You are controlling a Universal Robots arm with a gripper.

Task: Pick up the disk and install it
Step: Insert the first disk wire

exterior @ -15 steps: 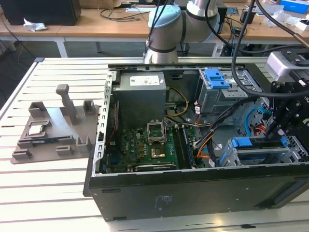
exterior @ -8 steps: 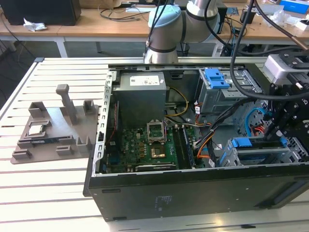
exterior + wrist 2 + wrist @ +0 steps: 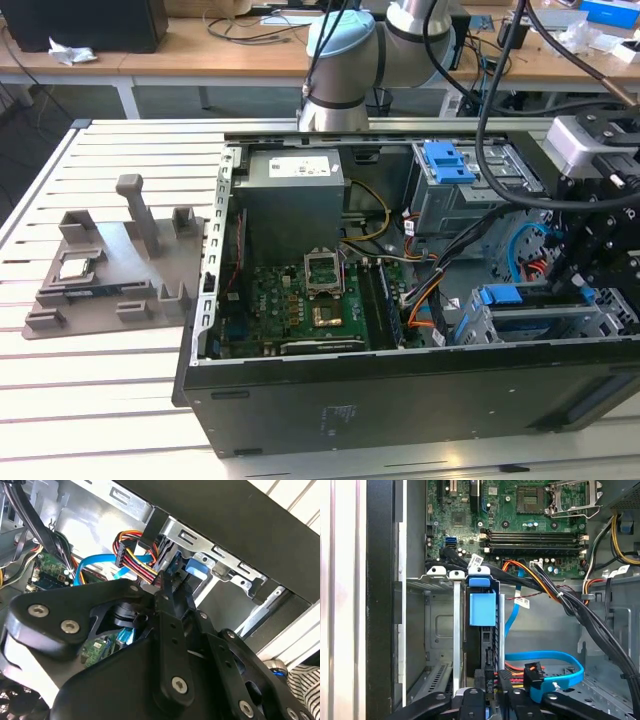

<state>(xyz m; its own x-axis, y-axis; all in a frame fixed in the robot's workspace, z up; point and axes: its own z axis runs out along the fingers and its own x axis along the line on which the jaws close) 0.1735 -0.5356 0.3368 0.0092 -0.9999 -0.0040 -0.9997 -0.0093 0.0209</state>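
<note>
Light was even and bright, with soft shadows. The gripper (image 3: 165, 600) linkage nearest the lens appeared blurred. Glare whitened the table slats (image 3: 340, 600).

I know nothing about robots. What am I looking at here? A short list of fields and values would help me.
Setting: open computer case lying on a slatted white table
Robot: one arm, its gripper down inside the case at the drive cage
Disk: blue-framed disk standing on edge in a cage slot
Gripper and disk: at the disk's cabled end; grip cannot be judged
Also inside: green motherboard, blue data cable
Beside case: grey parts holder
</note>
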